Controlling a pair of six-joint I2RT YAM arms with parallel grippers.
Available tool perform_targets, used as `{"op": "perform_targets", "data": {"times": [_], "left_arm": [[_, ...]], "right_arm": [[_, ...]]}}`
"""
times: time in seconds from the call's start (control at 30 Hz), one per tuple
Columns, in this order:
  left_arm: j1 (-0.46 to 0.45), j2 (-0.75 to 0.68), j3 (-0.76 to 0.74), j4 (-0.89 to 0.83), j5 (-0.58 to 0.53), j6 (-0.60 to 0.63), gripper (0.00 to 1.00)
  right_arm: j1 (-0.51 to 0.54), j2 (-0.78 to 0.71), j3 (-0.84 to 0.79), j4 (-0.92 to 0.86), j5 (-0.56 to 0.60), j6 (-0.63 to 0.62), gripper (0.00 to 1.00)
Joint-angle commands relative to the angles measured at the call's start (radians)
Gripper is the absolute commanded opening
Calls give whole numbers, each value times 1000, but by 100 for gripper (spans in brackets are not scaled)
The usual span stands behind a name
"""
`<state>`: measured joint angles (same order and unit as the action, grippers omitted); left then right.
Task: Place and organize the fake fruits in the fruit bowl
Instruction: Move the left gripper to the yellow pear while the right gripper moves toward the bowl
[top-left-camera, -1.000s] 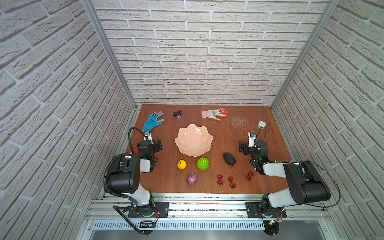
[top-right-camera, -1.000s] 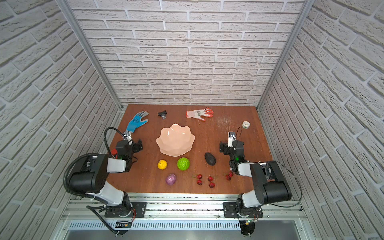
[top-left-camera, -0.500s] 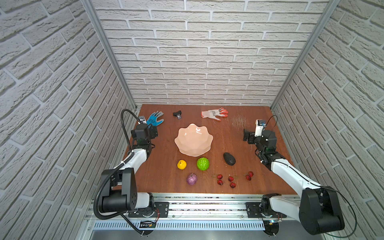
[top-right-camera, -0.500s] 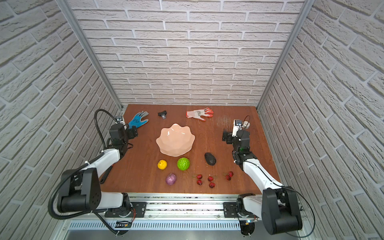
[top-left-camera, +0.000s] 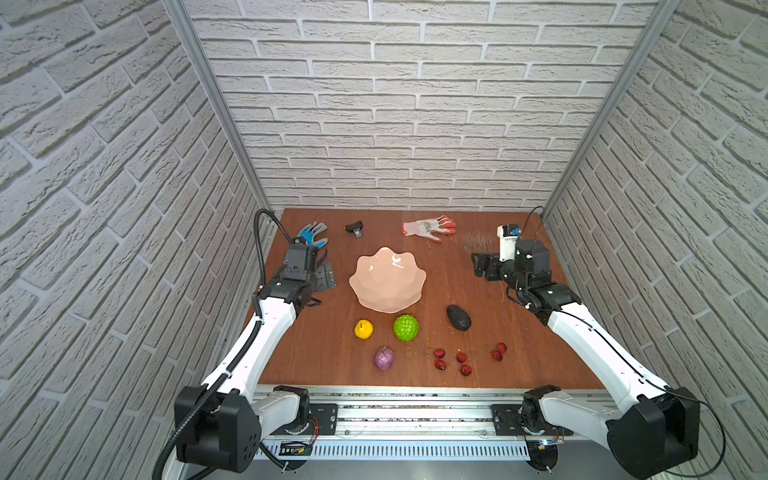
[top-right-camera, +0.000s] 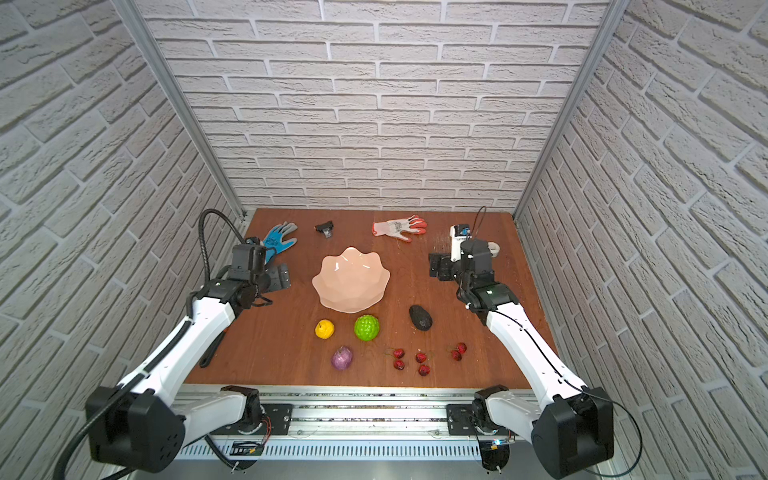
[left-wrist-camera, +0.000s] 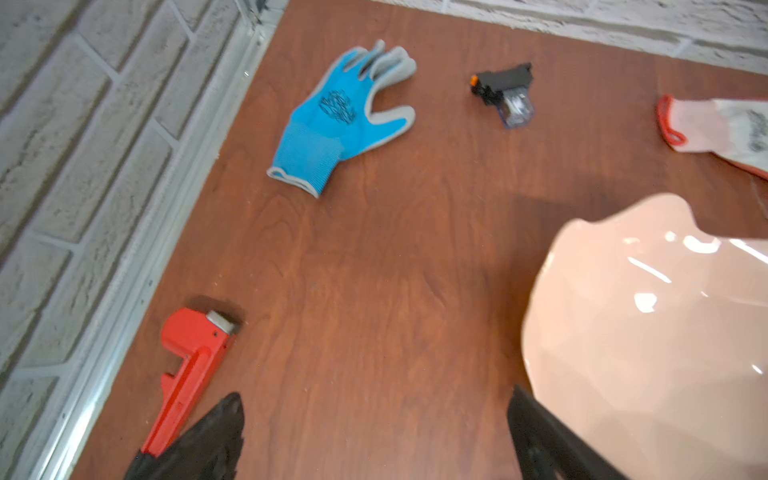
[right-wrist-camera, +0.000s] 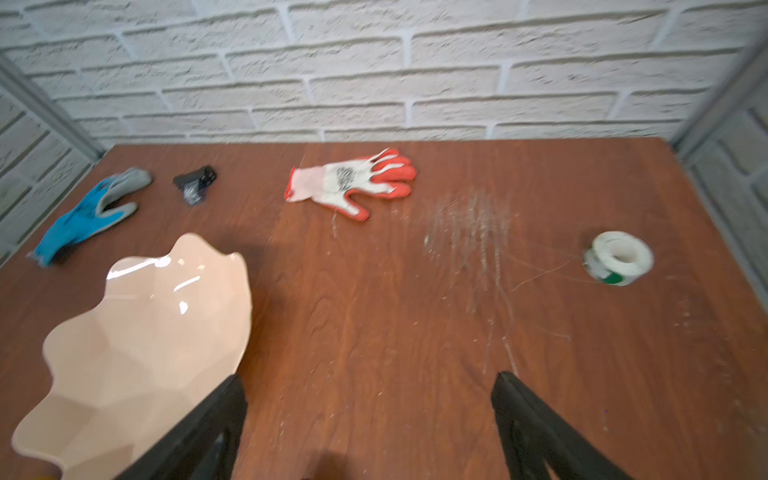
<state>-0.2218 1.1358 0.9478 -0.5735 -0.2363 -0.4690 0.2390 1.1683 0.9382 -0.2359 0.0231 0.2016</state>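
The fruit bowl (top-left-camera: 387, 279) (top-right-camera: 351, 279), pale peach with a wavy rim, sits empty mid-table. In front of it on the wood lie the fake fruits: a yellow one (top-left-camera: 363, 329), a bumpy green ball (top-left-camera: 406, 327), a purple one (top-left-camera: 383, 358), a dark avocado (top-left-camera: 458, 317) and several red berries (top-left-camera: 461, 357). My left gripper (top-left-camera: 322, 276) (left-wrist-camera: 376, 399) hovers open just left of the bowl (left-wrist-camera: 644, 332). My right gripper (top-left-camera: 482, 266) (right-wrist-camera: 369, 380) hovers open to the right of the bowl (right-wrist-camera: 145, 340). Neither holds anything.
A blue glove (left-wrist-camera: 340, 120), a small black part (left-wrist-camera: 503, 91) and an orange-white glove (right-wrist-camera: 353, 183) lie along the back. A red wrench (left-wrist-camera: 187, 365) lies by the left wall. A white tape roll (right-wrist-camera: 618, 257) sits at the back right.
Both arms have unfolded from their low pose near the front and reached up and back beside the bowl. The fruits and bowl have not moved.
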Motion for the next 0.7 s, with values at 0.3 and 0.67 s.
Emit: {"op": "perform_targets", "data": {"times": [0.3,0.67], "left_arm": [[-351,-8,-48,-313,212,-240,86],[-501,155,-62,-257,153,-273,86]], "right_arm": [[133,149,115,-45,-60,33,90],[162,254,187,-11,-116,50,88]]}}
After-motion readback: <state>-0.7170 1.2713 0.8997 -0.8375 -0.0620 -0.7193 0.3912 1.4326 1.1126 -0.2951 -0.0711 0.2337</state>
